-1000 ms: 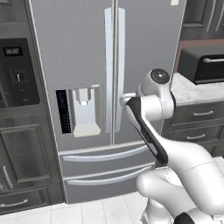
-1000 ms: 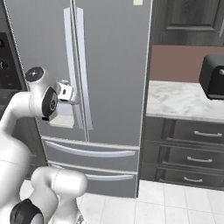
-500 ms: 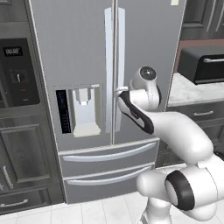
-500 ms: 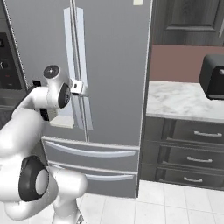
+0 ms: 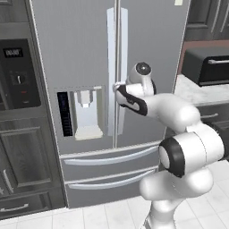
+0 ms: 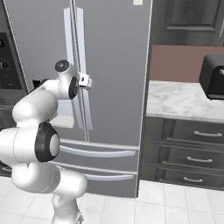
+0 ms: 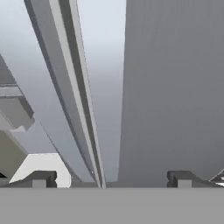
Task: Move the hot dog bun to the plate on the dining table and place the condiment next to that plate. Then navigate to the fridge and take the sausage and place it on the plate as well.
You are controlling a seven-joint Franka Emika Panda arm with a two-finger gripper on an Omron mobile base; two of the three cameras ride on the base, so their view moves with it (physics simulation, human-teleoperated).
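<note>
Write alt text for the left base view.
A white robot arm reaches toward the closed fridge, its hand at the right door's vertical handle. A water dispenser sits in the left door, two drawers lie below, and a dark toaster oven stands on the marble counter at right.

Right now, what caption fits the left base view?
Open gripper reaching the fridge at its door handles; doors shut.

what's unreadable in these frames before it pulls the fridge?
- Sausage: behind the shut fridge doors in both base views.
- Fingers: hand view's bottom edge cuts them off; contact with the door handle unclear.
- Gripper: left base view, mostly behind the wrist.
- Fridge label: cut by the top edge, too small.
</note>
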